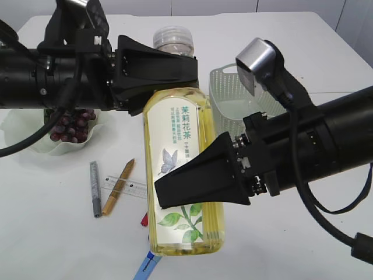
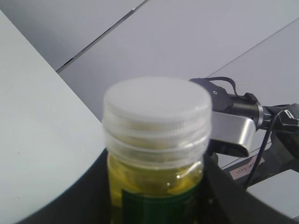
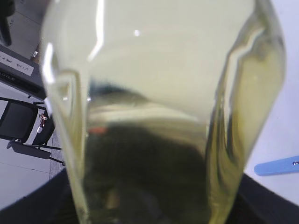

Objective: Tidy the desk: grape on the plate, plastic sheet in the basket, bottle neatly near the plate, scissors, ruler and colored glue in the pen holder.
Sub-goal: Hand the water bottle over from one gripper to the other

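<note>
Both jaws are at one bottle [image 1: 183, 169]: left gripper [image 1: 152, 73] clamping near its cap, right gripper [image 1: 201, 178] opening lower down. One basket [image 1: 224, 93] stands just right; grapes [image 1: 73, 125] sit left.

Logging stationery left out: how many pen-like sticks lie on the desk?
3: a grey pen and an orange pen, lying together left of the bottle over the ruler, and a red one partly behind the bottle. The bottle may hide more.
</note>
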Motion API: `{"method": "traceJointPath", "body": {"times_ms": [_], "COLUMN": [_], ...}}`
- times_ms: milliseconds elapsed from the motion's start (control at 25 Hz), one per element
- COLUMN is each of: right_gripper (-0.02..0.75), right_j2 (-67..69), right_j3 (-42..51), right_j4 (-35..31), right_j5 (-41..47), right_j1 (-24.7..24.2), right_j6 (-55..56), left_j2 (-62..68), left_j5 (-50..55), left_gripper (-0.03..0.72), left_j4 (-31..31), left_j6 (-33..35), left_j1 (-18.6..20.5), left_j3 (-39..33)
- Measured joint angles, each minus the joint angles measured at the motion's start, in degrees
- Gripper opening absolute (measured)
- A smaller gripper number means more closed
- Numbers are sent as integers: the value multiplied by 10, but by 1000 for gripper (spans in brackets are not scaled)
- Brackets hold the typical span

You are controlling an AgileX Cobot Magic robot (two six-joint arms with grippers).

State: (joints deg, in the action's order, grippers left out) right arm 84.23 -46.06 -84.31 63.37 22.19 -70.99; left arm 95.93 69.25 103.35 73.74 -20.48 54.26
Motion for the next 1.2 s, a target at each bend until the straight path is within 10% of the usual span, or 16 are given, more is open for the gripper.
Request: {"method": "traceJointPath", "body": {"times_ms": [1200], "right_gripper": [659], "right_j2": [0], "right_j3": [-2], "right_j4": [-26], "right_j5": [-10], "right_j1": [0], "right_j6": [35], "left_j2": [1], "left_j5": [-8], "left_gripper": [275], "left_j4": [-27], "left_j6": [-4], "left_j1": [5], "left_j3": [-1]}}
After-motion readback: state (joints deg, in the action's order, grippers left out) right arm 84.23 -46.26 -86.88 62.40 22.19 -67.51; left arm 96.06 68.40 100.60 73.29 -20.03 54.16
